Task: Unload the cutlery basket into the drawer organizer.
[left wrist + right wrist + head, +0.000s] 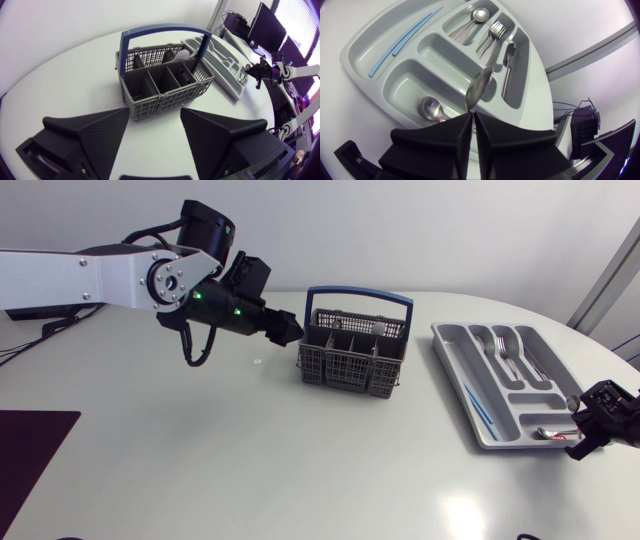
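Observation:
The grey cutlery basket with a blue handle stands mid-table; a pale utensil shows in one far cell. My left gripper hangs just left of it, open, with the basket ahead of its wide-apart fingers. The grey drawer organizer lies to the right. My right gripper is at its near right corner, shut on a spoon that sticks up over a small compartment. Another spoon lies in the compartment beside it.
The organizer also holds spoons, forks, a knife and two blue sticks in the long slot. A dark mat lies at the table's left edge.

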You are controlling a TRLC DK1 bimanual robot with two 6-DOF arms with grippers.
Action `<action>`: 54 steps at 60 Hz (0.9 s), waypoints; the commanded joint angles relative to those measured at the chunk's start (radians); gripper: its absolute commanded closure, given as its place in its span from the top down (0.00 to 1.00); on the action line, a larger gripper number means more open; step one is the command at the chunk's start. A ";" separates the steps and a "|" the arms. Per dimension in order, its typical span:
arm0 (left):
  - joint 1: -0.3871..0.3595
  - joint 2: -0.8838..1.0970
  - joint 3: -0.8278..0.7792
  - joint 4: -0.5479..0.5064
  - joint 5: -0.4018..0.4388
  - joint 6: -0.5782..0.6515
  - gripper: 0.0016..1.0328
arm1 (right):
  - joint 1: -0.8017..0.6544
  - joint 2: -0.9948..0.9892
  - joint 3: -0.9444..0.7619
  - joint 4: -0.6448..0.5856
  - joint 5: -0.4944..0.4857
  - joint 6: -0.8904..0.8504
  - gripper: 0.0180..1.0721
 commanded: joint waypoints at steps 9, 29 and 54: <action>0.033 -0.016 -0.053 0.019 -0.005 0.031 0.71 | -0.013 0.020 -0.010 0.009 0.021 -0.020 0.31; 0.058 0.002 -0.071 0.055 -0.003 0.030 0.71 | 0.061 -0.192 0.002 -0.172 0.024 0.089 0.80; 0.079 0.125 -0.053 0.099 -0.029 0.031 0.70 | 0.610 -0.184 0.114 -0.264 0.124 0.584 0.80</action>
